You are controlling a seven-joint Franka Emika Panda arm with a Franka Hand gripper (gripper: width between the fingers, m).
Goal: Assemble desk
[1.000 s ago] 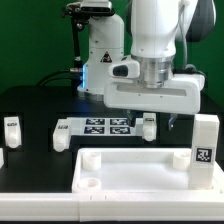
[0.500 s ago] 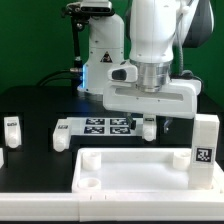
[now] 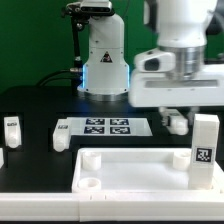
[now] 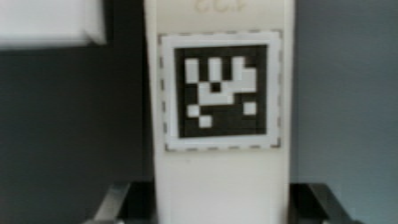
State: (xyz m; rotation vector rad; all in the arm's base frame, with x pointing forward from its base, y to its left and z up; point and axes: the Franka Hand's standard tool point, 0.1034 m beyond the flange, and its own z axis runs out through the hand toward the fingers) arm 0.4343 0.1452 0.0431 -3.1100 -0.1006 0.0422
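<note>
Gripper (image 3: 177, 113) is pinching a tagged leg (image 3: 178, 122) at the exterior view's right, mid-height. The leg is sitting between both fingers (image 4: 128, 205), just above the rimmed panel (image 3: 130, 165) in the frame.

My wrist view cuts the leg (image 4: 217, 170) off at both ends, its tag (image 4: 217, 90) blurred, only bits of the fingers (image 4: 128, 200) showing. On the exterior view the arm (image 3: 185, 40) runs off top and right, and an upright leg (image 3: 205, 150) covers the panel's (image 3: 130, 170) end.

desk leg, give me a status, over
Pincer closed on tagged leg. Panel lies flat nearby. Nothing seen in the way.
</note>
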